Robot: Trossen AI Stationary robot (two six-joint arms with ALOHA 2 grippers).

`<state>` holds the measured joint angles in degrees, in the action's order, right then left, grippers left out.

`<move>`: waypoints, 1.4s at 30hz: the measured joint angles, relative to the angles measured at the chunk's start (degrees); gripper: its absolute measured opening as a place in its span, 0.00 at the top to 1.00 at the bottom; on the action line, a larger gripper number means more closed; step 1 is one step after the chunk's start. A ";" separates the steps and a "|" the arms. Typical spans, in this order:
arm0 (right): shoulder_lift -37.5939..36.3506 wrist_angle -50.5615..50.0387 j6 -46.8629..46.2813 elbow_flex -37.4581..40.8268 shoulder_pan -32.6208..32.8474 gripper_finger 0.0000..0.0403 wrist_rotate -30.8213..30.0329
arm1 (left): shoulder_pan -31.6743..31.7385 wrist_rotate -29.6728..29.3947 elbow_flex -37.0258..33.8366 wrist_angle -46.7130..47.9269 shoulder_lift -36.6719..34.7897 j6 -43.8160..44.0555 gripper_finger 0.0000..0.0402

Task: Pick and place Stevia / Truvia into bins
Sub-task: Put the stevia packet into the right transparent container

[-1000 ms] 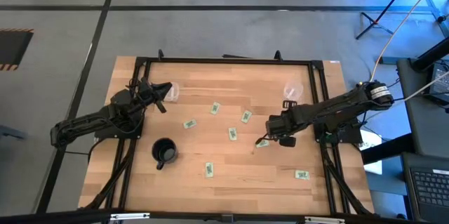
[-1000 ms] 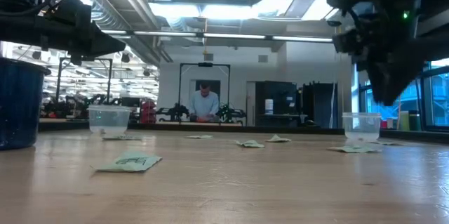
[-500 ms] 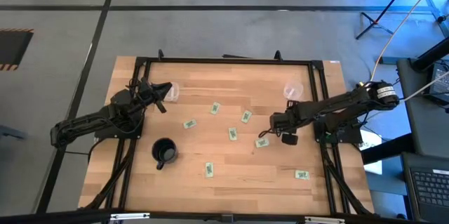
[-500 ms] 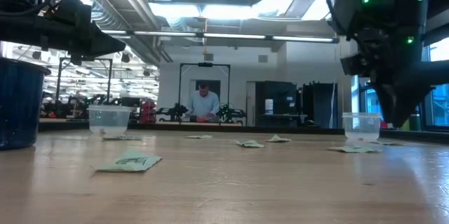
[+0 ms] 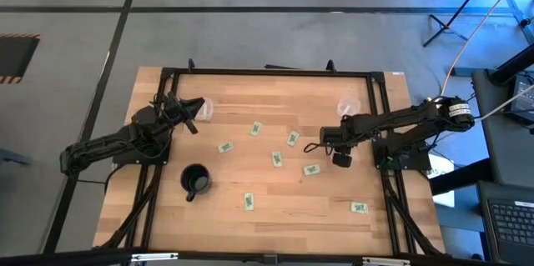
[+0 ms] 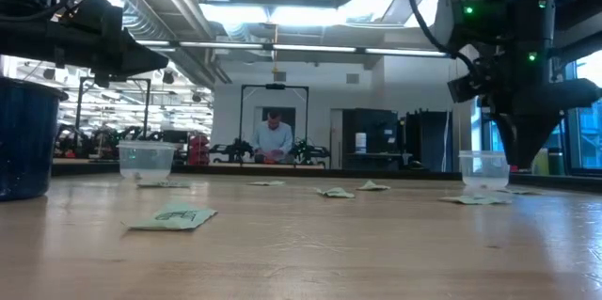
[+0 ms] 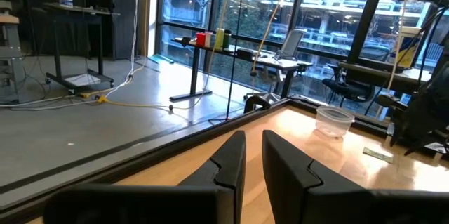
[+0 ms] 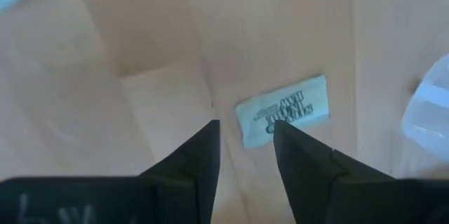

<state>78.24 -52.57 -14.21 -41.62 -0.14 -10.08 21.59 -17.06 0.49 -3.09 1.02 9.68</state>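
- The left gripper (image 5: pixel 198 106) hangs over the far left part of the table (image 5: pixel 275 208), up and left of the black mug (image 5: pixel 195 180); its fingers (image 7: pixel 228 164) stand a narrow slit apart with nothing between them.
- A clear cup (image 5: pixel 205 109) sits just beside that gripper, on the far side of the mug.
- The mug stands at the near left of the table.
- Green and white sachets lie flat to the right of the mug: one (image 5: pixel 225 147) up and to its right, one (image 5: pixel 249 202) nearer the front edge, one (image 5: pixel 255 128) farther back, then one (image 5: pixel 276 159) and one (image 5: pixel 293 138) toward the middle.
- Another sachet (image 5: pixel 312 168) lies well right of the mug, past the table's middle, with no finger touching it.
- The right gripper (image 5: pixel 310 146) hangs just above that sachet, on its far side; its fingers (image 8: pixel 200 157) are slightly parted and empty, and the wrist view shows a printed sachet (image 8: pixel 283 112) on the wood just past their tips.
- The second clear cup (image 5: pixel 348 108) stands far right and back from the mug, beside the right arm.
- One last sachet (image 5: pixel 360 208) lies at the near right, well apart from the mug.
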 joint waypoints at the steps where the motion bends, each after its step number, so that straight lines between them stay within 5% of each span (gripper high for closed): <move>1: 0.00 0.12 0.84 -0.48 -0.33 0.66 0.46 | 0.01 -0.01 -0.01 0.00 0.00 -0.36 0.89; 27: 13.32 -0.99 17.11 -1.03 -3.83 0.66 3.08 | 0.00 -1.53 -0.01 -0.13 -0.01 -2.57 0.89; 42: 15.26 -0.94 17.84 -1.01 -3.78 0.89 2.72 | 0.00 -1.60 -0.01 -0.13 -0.01 -3.71 0.89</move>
<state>93.49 -53.51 3.64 -42.63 -3.92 -7.36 21.60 -18.65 0.48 -3.22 1.01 5.97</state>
